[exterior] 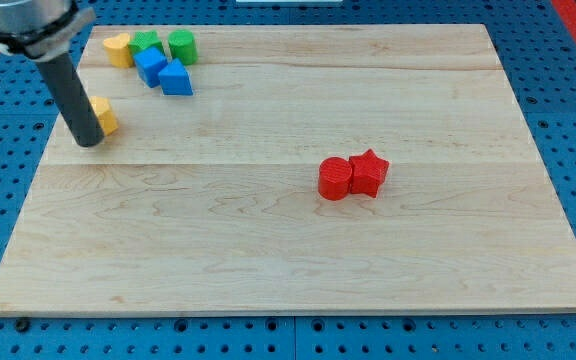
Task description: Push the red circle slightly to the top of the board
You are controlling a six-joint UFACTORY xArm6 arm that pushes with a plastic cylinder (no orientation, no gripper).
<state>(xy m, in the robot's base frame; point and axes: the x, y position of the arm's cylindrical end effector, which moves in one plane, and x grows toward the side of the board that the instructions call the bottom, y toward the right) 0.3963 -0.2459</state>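
The red circle (335,179) lies right of the board's middle, touching a red star (370,172) on its right side. My tip (89,142) rests on the board near the left edge, far to the left of the red circle. The rod stands against the left side of a yellow block (105,115) and hides part of it.
A cluster sits at the view's top left: a yellow block (117,48), a green block (145,43), a green circle (182,46) and two blue blocks (150,66) (176,78). The wooden board (288,250) lies on a blue perforated table.
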